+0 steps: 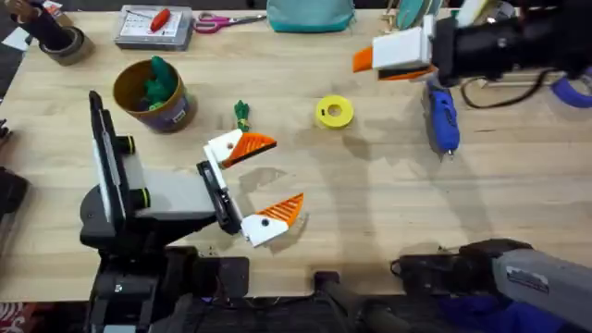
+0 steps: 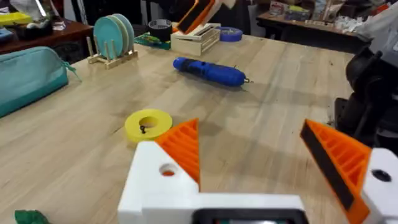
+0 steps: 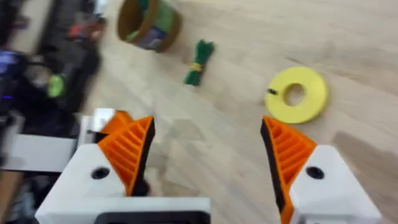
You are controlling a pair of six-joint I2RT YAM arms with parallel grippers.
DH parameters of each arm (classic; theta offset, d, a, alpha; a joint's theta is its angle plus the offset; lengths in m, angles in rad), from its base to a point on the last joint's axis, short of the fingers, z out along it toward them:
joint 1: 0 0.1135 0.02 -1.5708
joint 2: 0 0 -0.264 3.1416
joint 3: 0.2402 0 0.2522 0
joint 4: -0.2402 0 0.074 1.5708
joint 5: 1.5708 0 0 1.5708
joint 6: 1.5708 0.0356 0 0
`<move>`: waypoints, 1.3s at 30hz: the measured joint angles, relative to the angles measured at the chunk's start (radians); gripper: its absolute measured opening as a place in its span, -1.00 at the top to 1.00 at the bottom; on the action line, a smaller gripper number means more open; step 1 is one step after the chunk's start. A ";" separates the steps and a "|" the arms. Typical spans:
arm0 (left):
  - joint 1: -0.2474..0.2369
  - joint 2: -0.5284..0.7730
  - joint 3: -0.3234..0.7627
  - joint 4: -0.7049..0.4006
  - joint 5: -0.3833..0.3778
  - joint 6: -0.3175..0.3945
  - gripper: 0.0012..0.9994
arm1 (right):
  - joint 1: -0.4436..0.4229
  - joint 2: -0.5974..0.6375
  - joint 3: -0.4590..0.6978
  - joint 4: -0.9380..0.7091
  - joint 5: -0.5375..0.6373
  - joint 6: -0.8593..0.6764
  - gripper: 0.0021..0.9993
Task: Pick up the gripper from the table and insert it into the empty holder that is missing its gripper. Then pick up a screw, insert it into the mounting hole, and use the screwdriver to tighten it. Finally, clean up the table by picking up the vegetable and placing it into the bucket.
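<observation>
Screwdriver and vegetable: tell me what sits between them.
The yellow ring lies between the screwdriver and the vegetable, seen overhead; bare wood otherwise.

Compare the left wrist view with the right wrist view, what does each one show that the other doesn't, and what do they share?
The left wrist view alone shows the blue screwdriver lying on the table, a teal pouch, and teal plates in a rack. The right wrist view alone shows the yellow can with something green inside. Both show the flat yellow ring on the wooden table, each arm's own open end effector with orange ribbed pads, left and right, and the green vegetable, though the left wrist view catches just a scrap at its edge.
</observation>
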 joint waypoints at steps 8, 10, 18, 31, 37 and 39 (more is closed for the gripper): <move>0.000 0.000 0.000 0.000 0.000 0.000 -0.97 | 0.129 -0.113 0.009 -0.127 0.335 -0.069 -1.00; 0.000 0.000 0.000 0.000 0.000 0.000 -0.97 | 0.173 -0.112 0.009 -0.149 0.401 -0.072 -1.00; 0.000 0.000 0.000 0.000 0.000 0.000 -0.97 | 0.238 -0.119 -0.025 -0.161 0.583 -0.067 -1.00; 0.000 0.000 0.000 0.000 0.000 0.000 -0.97 | 0.245 -0.119 -0.083 -0.161 0.658 -0.078 -1.00; 0.000 0.000 0.000 0.000 0.000 0.000 -0.97 | 0.246 -0.119 -0.096 -0.161 0.658 -0.086 -1.00; 0.000 0.000 0.000 0.000 0.000 0.000 -0.97 | 0.246 -0.119 -0.096 -0.161 0.658 -0.089 -1.00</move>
